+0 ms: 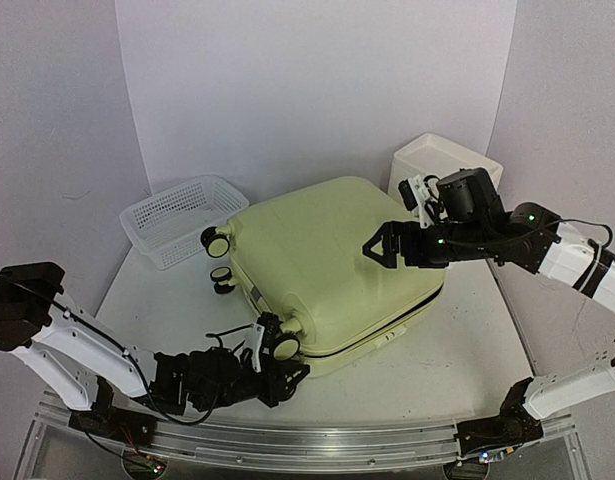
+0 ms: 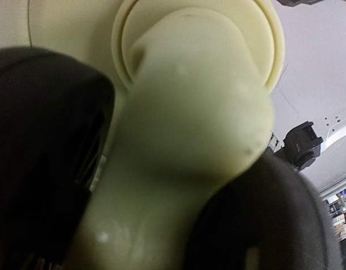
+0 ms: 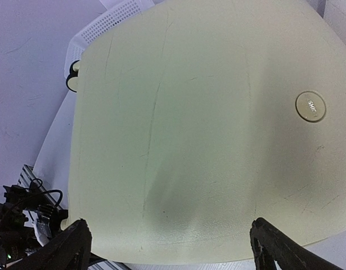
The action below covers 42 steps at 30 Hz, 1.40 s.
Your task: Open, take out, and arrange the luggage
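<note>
The luggage (image 1: 327,250) is a pale yellow-green hard-shell suitcase lying flat and closed in the middle of the table. Its black-and-cream wheels (image 1: 216,243) point left, and one wheel (image 1: 285,347) is at the near corner. My left gripper (image 1: 277,365) sits low at that near corner. In the left wrist view its dark fingers (image 2: 43,146) press on either side of the pale wheel mount (image 2: 189,112). My right gripper (image 1: 382,245) hovers just above the lid (image 3: 189,112), open wide, with nothing between its fingertips (image 3: 71,242).
A white mesh basket (image 1: 177,215) stands at the back left, close to the suitcase's wheels. A white box (image 1: 442,160) stands behind the suitcase at the back right. A round logo badge (image 3: 310,106) sits on the lid. A metal rail (image 1: 287,440) runs along the near edge.
</note>
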Each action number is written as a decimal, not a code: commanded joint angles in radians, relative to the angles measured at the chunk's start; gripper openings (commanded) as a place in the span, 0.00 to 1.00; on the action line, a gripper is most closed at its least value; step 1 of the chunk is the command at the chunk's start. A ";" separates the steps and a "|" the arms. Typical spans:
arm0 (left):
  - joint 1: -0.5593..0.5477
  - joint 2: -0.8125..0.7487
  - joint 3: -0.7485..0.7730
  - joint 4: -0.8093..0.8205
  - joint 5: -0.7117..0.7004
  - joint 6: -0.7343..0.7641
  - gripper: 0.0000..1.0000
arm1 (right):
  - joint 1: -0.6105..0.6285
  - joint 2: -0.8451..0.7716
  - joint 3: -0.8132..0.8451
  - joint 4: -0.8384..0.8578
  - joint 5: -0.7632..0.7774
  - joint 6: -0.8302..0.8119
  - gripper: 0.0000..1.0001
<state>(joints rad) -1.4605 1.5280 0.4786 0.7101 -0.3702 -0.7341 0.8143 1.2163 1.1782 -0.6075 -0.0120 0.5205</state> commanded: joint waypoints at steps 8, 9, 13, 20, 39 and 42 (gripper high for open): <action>0.008 -0.051 -0.040 0.078 -0.015 -0.142 0.00 | 0.004 -0.027 -0.004 0.044 0.035 -0.003 0.98; 0.008 -0.069 -0.058 0.077 -0.025 -0.144 0.00 | 0.006 -0.025 -0.002 0.044 0.037 -0.003 0.98; 0.008 -0.149 -0.148 0.073 -0.073 -0.170 0.00 | 0.006 -0.011 0.009 0.045 0.030 -0.004 0.98; 0.015 -0.230 -0.217 0.037 -0.084 -0.234 0.00 | 0.006 0.050 0.042 0.061 -0.038 -0.012 0.98; 0.275 -0.255 -0.231 0.038 0.333 -0.404 0.00 | 0.318 0.298 0.246 0.099 -0.175 -0.775 0.92; 0.283 -0.245 -0.226 0.038 0.355 -0.405 0.00 | 0.340 0.348 0.288 0.118 -0.163 -0.926 0.96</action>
<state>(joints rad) -1.2160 1.2560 0.2245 0.7635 -0.0036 -1.1248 1.1275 1.5253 1.3819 -0.5415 -0.1932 -0.1135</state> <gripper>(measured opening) 0.020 0.944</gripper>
